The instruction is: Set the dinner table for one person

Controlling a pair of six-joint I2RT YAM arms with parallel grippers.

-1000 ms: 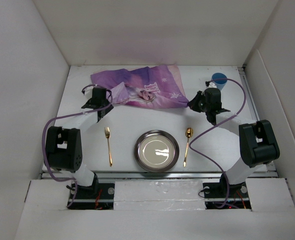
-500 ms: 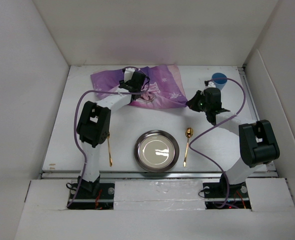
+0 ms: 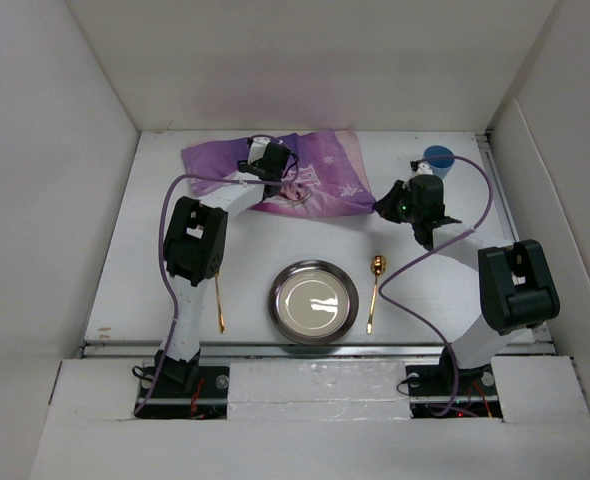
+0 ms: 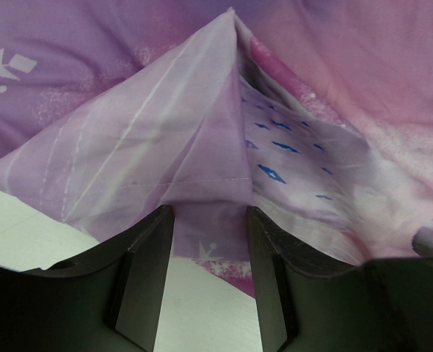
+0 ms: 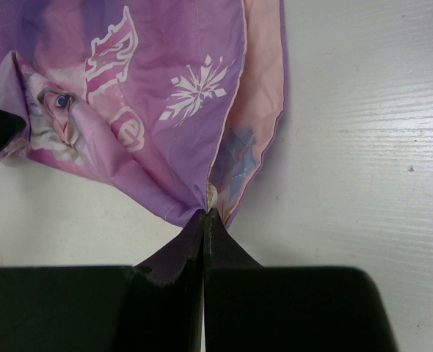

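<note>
At cloth (image 5: 128, 95) corner — right gripper (image 5: 204, 215), apparently closed

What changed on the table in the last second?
The left gripper swung from the near-left edge of the purple cloth to over its middle, jaws open astride a fold. The right gripper stayed clamped on the cloth's corner; plate, spoon and fork unmoved.
</note>
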